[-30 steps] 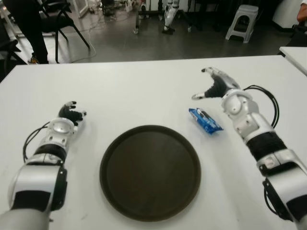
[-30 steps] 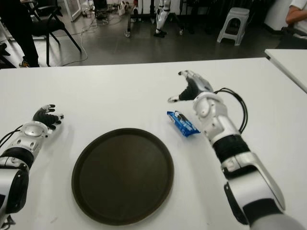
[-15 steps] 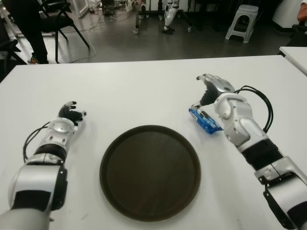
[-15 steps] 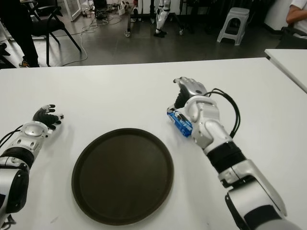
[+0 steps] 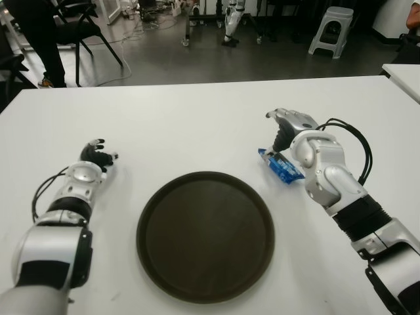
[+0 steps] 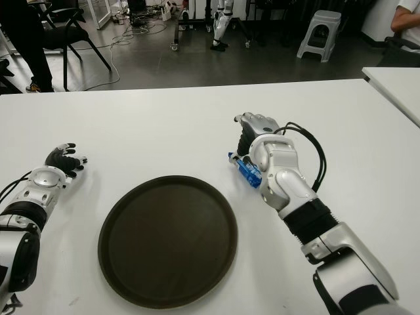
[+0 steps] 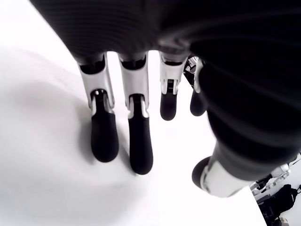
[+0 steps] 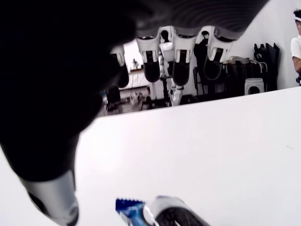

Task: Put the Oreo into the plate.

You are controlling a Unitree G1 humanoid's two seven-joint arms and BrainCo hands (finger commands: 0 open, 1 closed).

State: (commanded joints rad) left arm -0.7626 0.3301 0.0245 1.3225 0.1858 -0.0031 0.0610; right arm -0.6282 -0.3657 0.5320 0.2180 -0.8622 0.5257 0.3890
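The Oreo (image 5: 282, 167) lay on the white table (image 5: 197, 125), just right of the dark plate (image 5: 205, 235). The right hand (image 5: 289, 128) was poised directly over it, fingers spread, nothing grasped. The left hand (image 5: 97, 155) was seen left of the plate, fingers loosely extended.

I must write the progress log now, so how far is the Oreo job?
Nothing is delivered: the plate holds nothing. The right hand is over the far end of the Oreo, which lies on the table right of the plate; its fingers are extended, not closed. Grasping, carrying and placing remain. The left hand shows left of the plate.
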